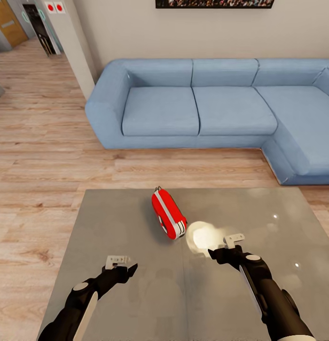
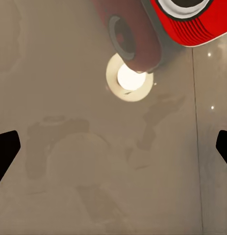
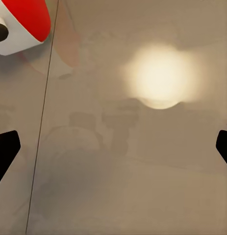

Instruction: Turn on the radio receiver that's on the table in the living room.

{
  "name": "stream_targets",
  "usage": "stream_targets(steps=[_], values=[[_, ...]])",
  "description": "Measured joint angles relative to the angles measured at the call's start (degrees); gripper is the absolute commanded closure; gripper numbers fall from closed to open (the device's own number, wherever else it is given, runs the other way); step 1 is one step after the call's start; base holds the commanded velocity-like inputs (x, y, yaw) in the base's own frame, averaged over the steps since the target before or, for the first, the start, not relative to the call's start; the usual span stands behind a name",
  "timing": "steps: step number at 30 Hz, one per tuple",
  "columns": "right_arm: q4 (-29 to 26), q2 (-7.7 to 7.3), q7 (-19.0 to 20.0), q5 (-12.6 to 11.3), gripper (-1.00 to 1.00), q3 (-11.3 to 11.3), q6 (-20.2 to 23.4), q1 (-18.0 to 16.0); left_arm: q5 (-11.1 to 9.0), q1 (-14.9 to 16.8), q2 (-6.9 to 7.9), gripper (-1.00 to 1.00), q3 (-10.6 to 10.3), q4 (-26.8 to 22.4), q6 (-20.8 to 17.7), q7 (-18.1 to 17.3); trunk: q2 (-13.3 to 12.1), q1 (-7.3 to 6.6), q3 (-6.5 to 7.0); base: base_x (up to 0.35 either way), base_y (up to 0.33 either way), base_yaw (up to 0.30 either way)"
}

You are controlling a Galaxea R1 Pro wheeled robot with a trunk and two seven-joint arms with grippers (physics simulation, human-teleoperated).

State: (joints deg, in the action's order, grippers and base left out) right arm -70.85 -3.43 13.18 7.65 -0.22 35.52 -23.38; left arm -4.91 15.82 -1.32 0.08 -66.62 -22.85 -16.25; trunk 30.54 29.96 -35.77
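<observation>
1. A large low table (image 1: 112,227) with a glossy grey top takes up the lower half of the head view. Its far edge runs across the middle of the view, and its left edge slants down toward the lower left corner.
2. Light wood plank floor (image 1: 41,142) lies open beyond the far edge and along the table's left side. A light blue sectional sofa (image 1: 197,104) stands well apart across that strip of floor, against a beige wall, with its right wing coming forward toward the table's far right corner.
3. The radio receiver (image 1: 168,213) stands on its edge near the table's far edge, around the middle of its width. Bare tabletop surrounds it on all sides.
4. Its long axis runs from far-left to near-right. A white-grey band runs along its upward edge, and a thin wire handle shows at its far end.
5. A bright ceiling-light reflection (image 1: 202,235) sits on the tabletop just beside the radio's near end.
6. The left gripper (image 1: 124,270) hovers over the near tabletop, well apart from the radio. In the left wrist view its two dark fingertips (image 2: 5,149) sit at opposite edges, so the jaws are wide and hold nothing.
7. The right gripper (image 1: 221,251) hovers near the radio's near end, not touching it. Its fingertips (image 3: 5,147) are likewise spread wide and hold nothing.
</observation>
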Motion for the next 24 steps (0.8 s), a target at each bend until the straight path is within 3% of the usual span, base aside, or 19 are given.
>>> stream_targets(steps=[24], values=[[-1.30,-0.09,0.10,-0.06,-1.00,-0.04,1.60,0.00,-0.03,0.00,0.00,-1.00,0.01,0.28,0.00,-0.01,0.00,0.00,-0.18,0.000,0.000,0.000]])
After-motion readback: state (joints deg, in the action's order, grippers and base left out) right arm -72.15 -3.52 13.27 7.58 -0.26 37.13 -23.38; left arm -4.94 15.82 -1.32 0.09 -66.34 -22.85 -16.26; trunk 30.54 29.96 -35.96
